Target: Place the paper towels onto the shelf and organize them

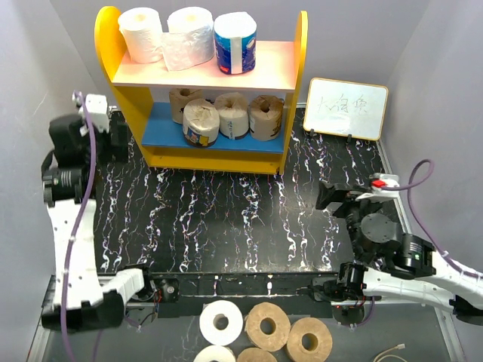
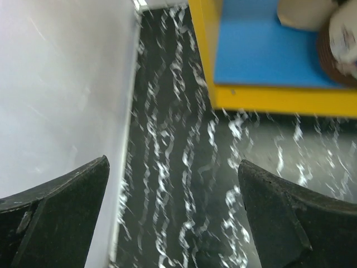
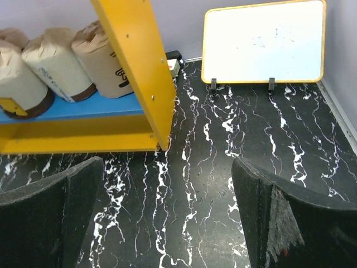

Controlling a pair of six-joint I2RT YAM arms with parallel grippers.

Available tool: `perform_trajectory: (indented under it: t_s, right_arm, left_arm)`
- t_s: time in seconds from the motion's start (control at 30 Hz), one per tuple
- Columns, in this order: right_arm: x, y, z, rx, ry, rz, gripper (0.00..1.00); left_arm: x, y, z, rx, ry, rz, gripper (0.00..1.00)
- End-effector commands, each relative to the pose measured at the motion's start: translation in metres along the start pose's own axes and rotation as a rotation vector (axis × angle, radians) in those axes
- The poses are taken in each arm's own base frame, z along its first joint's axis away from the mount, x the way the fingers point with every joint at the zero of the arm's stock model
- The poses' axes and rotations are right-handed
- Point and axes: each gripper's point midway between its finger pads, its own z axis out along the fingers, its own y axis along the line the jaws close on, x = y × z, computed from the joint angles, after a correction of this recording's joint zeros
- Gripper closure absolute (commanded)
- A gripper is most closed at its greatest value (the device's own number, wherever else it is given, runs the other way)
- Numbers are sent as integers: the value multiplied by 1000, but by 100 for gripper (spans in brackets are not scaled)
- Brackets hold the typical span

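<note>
A small whiteboard (image 1: 346, 108) with a yellow frame stands near the far right corner of the tabletop (image 1: 226, 219), which is black with white marble veins. Faint dark writing marks its face, too small to read. Two small black feet (image 3: 213, 84) hold its lower edge. Left of it, by the far edge, sits a small black-and-white box (image 3: 174, 62) with a red mark

I have the left pincer (image 2: 173, 167) gaping wide and empty, the right pincer (image 3: 167, 164) likewise, the left angled somewhat downward, the right almost level.
</note>
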Motion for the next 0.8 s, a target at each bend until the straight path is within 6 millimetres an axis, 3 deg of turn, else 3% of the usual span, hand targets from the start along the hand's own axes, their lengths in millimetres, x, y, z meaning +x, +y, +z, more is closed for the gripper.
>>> perform_trajectory:
  t_s: [0.0, 0.17, 0.43, 0.63, 0.77]
  right_arm:
    - [9, 40, 7, -90, 38, -120, 2]
    - [30, 61, 11, -129, 94, -225, 2]
    - [21, 55, 8, -147, 70, -171, 1]
    - [8, 42, 3, -144, 39, -92, 2]
    - [9, 43, 3, -146, 41, -97, 1]
  left_arm:
    - [47, -29, -11, 156, 7, -181, 1]
    - [85, -41, -7, 213, 41, -279, 1]
    - [139, -53, 12, 233, 156, -438, 1]
    - [153, -45, 16, 130, 152, -533, 1]
    - [144, -45, 6, 119, 65, -571, 1]
